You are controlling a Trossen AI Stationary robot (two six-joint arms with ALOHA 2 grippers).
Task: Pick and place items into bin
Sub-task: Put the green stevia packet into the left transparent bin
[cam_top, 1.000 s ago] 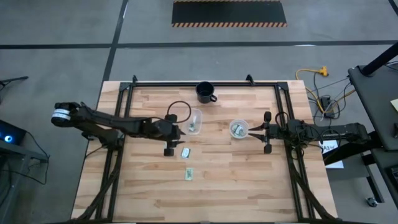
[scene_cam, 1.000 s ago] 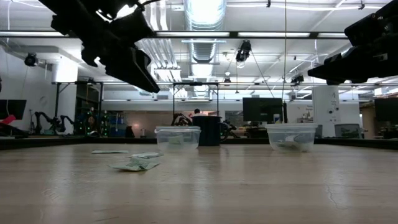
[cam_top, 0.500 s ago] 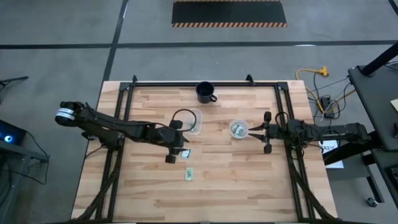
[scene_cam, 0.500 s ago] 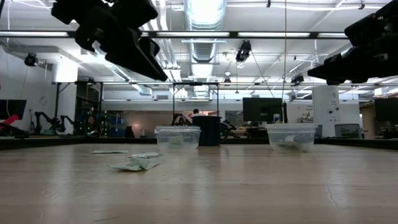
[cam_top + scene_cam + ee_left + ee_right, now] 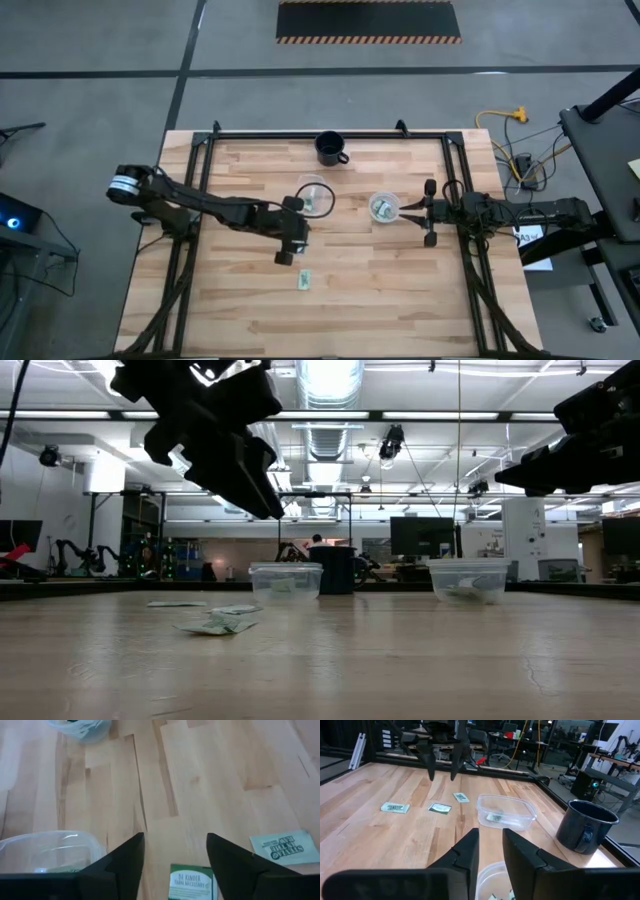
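Observation:
My left gripper (image 5: 292, 243) hangs open well above the table (image 5: 262, 500), over a pale green packet (image 5: 190, 882) that shows between its fingers, untouched. A second packet (image 5: 277, 845) lies flat nearby (image 5: 303, 280), and a third (image 5: 461, 797) lies farther toward the table's left. The clear bin (image 5: 313, 197) beside the gripper holds a packet (image 5: 494, 817). My right gripper (image 5: 490, 847) waits at the table's right, fingers a narrow gap apart, just above a clear cup (image 5: 384, 207) with packets inside.
A dark mug (image 5: 331, 148) stands at the far edge, behind the bin. Black frame rails (image 5: 300, 133) run along the table's far, left and right sides. Bare wood stretches across the near half of the table (image 5: 380, 300).
My left gripper has swung toward the table's right edge and slightly toward the near edge, staying high. It now stands over the packet. Nothing on the table has moved.

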